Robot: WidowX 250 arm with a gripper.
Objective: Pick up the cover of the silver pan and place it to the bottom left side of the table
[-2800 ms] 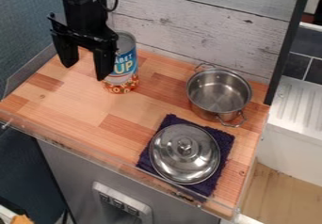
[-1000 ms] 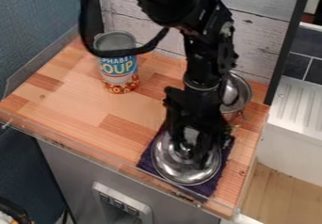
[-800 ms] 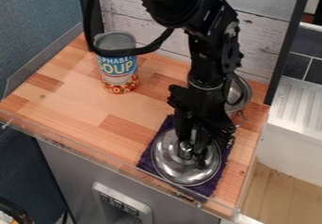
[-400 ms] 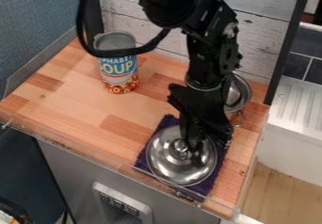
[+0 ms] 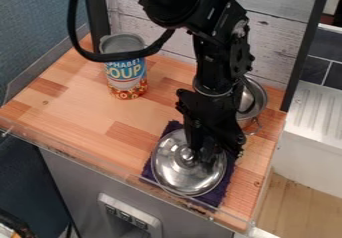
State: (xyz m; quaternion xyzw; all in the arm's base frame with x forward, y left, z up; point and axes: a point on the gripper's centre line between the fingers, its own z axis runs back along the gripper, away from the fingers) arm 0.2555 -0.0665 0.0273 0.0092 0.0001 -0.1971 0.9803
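Right now my hand (image 5: pixel 203 155) is down at the silver pan's lid (image 5: pixel 175 171), just beside its knob (image 5: pixel 187 154); open or closed, I can't tell! The lid lies knob-up on a dark purple cloth (image 5: pixel 216 196), near the front edge of the wooden tabletop (image 5: pixel 83 102). Behind my arm, there's the silver pan (image 5: pixel 256 99), partly hidden, lid off. Over by the rear left, a labelled can (image 5: pixel 125 73) stands upright. Whitewashed planks (image 5: pixel 284 39) back the scene, a blue wall (image 5: pixel 40 17) rises left, and right, it's a white ribbed drainboard (image 5: pixel 320 114)!
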